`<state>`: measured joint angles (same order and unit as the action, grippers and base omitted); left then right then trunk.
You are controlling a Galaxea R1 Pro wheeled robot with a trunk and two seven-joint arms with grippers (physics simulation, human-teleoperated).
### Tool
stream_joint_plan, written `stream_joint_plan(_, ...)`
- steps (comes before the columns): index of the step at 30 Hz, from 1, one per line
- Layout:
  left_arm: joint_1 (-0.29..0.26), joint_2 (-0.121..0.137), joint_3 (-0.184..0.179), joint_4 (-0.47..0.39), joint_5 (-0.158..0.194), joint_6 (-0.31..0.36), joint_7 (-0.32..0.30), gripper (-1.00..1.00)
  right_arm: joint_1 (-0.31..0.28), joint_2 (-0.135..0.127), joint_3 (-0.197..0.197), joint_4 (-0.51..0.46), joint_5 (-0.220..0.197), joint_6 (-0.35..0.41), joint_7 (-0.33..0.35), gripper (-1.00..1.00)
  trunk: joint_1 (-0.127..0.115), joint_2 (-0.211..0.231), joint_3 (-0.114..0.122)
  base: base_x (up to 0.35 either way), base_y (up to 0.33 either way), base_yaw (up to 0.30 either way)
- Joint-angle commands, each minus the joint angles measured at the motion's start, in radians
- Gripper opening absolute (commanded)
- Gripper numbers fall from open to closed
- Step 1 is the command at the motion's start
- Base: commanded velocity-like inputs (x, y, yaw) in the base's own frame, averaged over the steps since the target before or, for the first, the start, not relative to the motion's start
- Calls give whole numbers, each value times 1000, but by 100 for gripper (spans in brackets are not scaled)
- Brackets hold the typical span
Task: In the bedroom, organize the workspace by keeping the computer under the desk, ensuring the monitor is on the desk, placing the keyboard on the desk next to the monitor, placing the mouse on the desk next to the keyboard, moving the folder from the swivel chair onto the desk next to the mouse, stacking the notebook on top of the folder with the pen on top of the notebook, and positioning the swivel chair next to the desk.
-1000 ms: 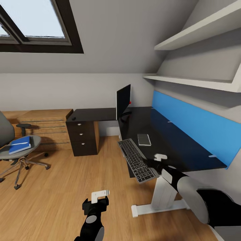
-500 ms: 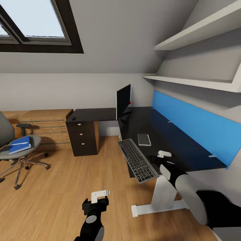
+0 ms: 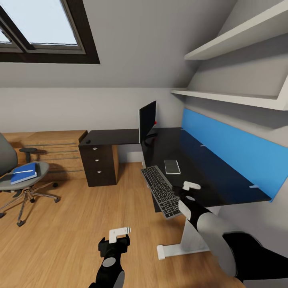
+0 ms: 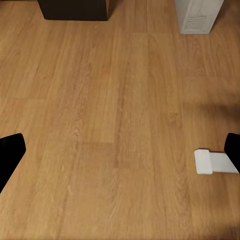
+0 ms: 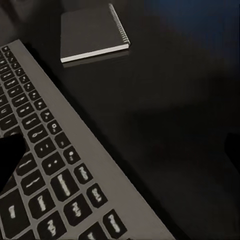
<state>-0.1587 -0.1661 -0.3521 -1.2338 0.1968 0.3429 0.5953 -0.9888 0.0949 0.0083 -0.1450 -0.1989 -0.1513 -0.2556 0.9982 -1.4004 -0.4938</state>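
The keyboard (image 3: 160,189) lies askew on the black desk (image 3: 208,176), its near end hanging over the front edge. My right gripper (image 3: 181,195) hovers open just over the keyboard's (image 5: 45,165) right-hand side, one finger above the keys and the other above the bare desktop. A grey spiral notebook (image 3: 172,167) lies just beyond it. The monitor (image 3: 147,121) stands at the desk's inner corner. A small dark mouse (image 3: 87,141) sits on the left wing. The blue folder (image 3: 24,173) rests on the swivel chair (image 3: 12,182). My left gripper (image 3: 115,245) hangs open over the floor.
A low light-wood cabinet (image 3: 56,150) stands behind the chair, dark drawers (image 3: 99,166) beside it. The desk's white foot (image 4: 215,162) and a pale vented box (image 4: 199,15) sit on the wood floor. Wall shelves (image 3: 236,96) hang above the desk's blue panel (image 3: 236,148).
My right forearm has swung a little left and nearer, shifting the gripper slightly over the keyboard's edge. The keyboard and the left arm have not moved.
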Motion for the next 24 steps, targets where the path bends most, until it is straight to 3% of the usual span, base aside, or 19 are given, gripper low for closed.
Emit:
stream_joint_plan(1, -1, 0, -2, -1, 7, 3, 8, 100, 1, 13, 2, 1, 15, -21, -42, 100, 0, -1, -1, 0, 0, 0)
stream_joint_plan(8, -1, 0, -2, -2, 6, 4, 8, 100, 31, 68, 4, -1, 125, -47, -120, 100, 0, -1, -1, 0, 0, 0)
stream_joint_plan(19, -1, 0, 1, -1, 6, 4, 8, 100, 49, 80, 8, -1, 151, -49, -136, 100, 0, -1, -1, 0, 0, 0)
stream_joint_plan(24, -1, 0, 1, -1, 6, 4, 8, 100, 63, 80, 13, 0, 157, -48, -215, 100, 0, -1, -1, 0, 0, 0)
